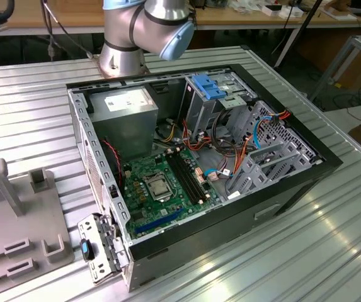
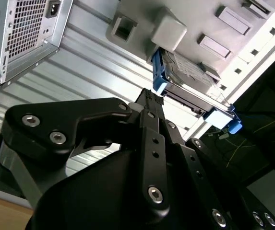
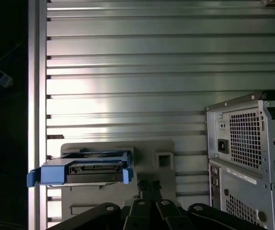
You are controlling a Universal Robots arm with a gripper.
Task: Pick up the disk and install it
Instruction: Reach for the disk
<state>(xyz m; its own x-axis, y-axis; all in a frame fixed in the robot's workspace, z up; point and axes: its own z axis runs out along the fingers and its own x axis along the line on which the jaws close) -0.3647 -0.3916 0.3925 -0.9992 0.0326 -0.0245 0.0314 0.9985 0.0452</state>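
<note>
One disk (image 3: 82,168) on grey fixture (image 3: 151,147)

Desk (image 1: 331,251): carrying open case (image 1: 230,228) | exterior view's left of case: fixture plate (image 1: 16,220), apart | on fixture plate, first wrist view: disk (image 3: 82,170) | inside case, flat on its floor: motherboard (image 1: 161,189)

Black claw (image 2: 149,97) on silver arm (image 1: 125,38), blue-capped joint
</note>
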